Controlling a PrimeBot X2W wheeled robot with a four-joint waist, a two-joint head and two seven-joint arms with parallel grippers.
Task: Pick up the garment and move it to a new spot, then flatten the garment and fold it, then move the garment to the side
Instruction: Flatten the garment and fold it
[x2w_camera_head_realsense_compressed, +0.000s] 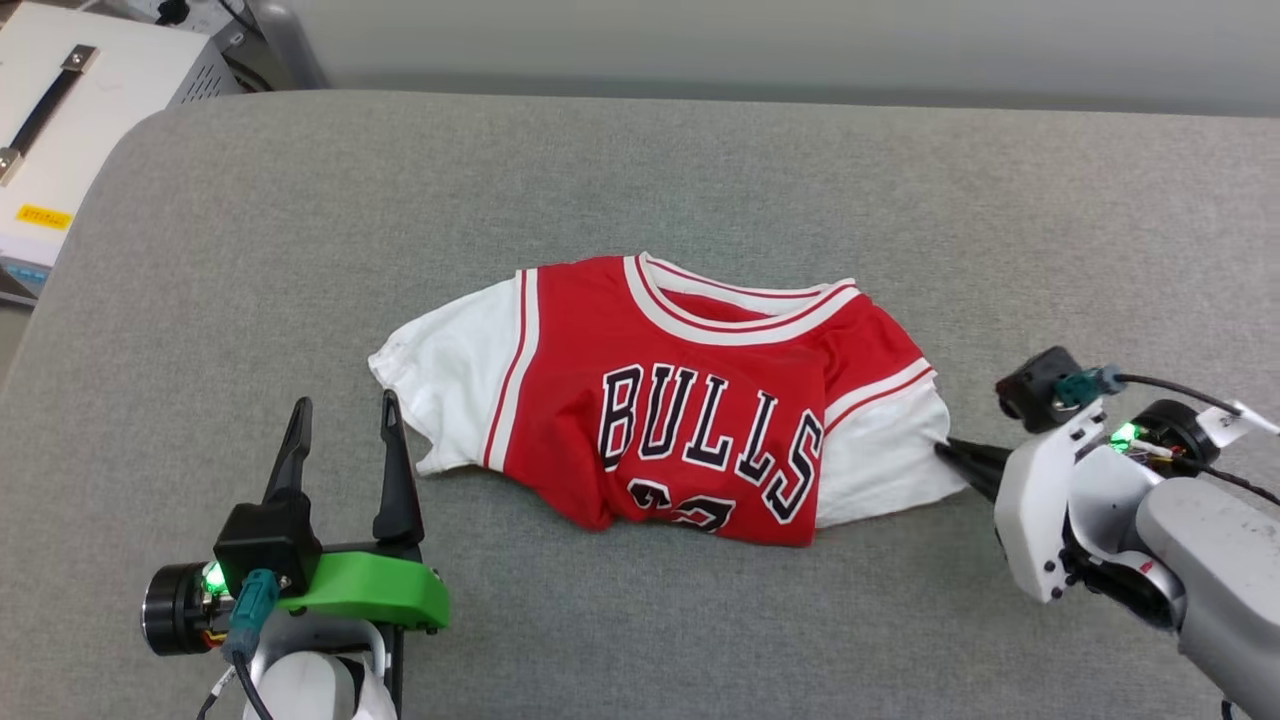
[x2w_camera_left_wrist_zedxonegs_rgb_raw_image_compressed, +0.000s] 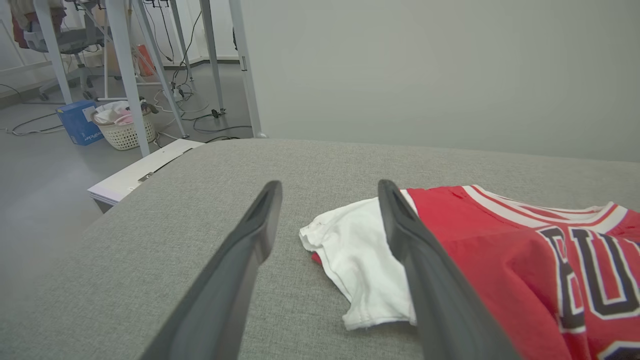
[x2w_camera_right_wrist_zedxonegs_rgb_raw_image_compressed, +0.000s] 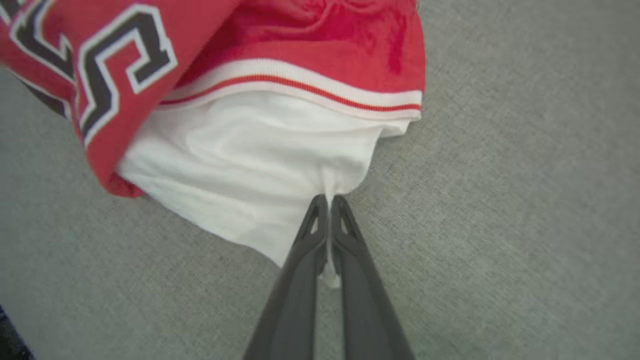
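Garment: the garment (x2w_camera_head_realsense_compressed: 680, 400) lies rumpled in the middle of the grey tabletop (x2w_camera_head_realsense_compressed: 700, 170), front up, collar on the far side, lower edge tucked under.
Right side: my right fingers (x2w_camera_right_wrist_zedxonegs_rgb_raw_image_compressed: 327, 198) are clenched on the edge of the white sleeve there, tips low at the tabletop.
Left side: my left fingers (x2w_camera_head_realsense_compressed: 344, 402) are released and spread wide, holding nothing, just beside the other white sleeve.
Around: a white case (x2w_camera_head_realsense_compressed: 90, 90) with a black handle sits past the far left corner. On the floor beyond are a basket (x2w_camera_left_wrist_zedxonegs_rgb_raw_image_compressed: 125, 132), a blue box (x2w_camera_left_wrist_zedxonegs_rgb_raw_image_compressed: 77, 122) and white frame legs.
Counts: one garment, two sleeves, one case, one basket, one blue box.
Writing: "BULLS" in black with white edges. The number under it is half folded away and unreadable, and the yellow label on the case is too small to read.
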